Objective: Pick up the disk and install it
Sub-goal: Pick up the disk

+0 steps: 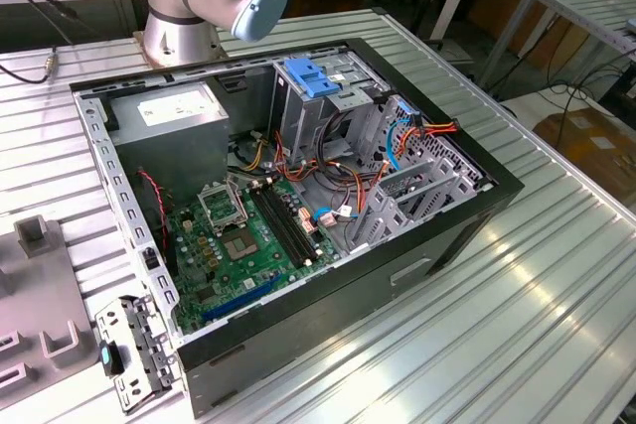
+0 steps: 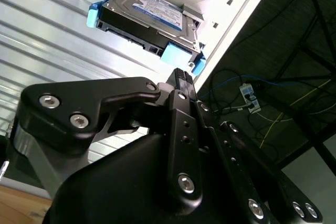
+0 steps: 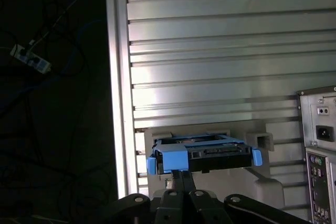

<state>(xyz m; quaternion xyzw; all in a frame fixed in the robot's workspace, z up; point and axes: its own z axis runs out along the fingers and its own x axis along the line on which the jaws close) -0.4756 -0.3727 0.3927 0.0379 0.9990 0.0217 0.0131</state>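
Fingertips (image 2: 181, 76) of the black gripper (image 3: 181, 174) are pressed together with no gap, their ends well above the flat silver-grey metal disk (image 2: 152, 17), which has a white, blue-banded label. They do not pinch it. The disk stands upright in a pale grey moulded holder (image 3: 262, 182) on the ribbed aluminium table (image 3: 210, 51), near the table's edge. In the exterior view, the open black computer case (image 1: 417, 245) lies on its side, green motherboard (image 1: 238, 235) exposed.
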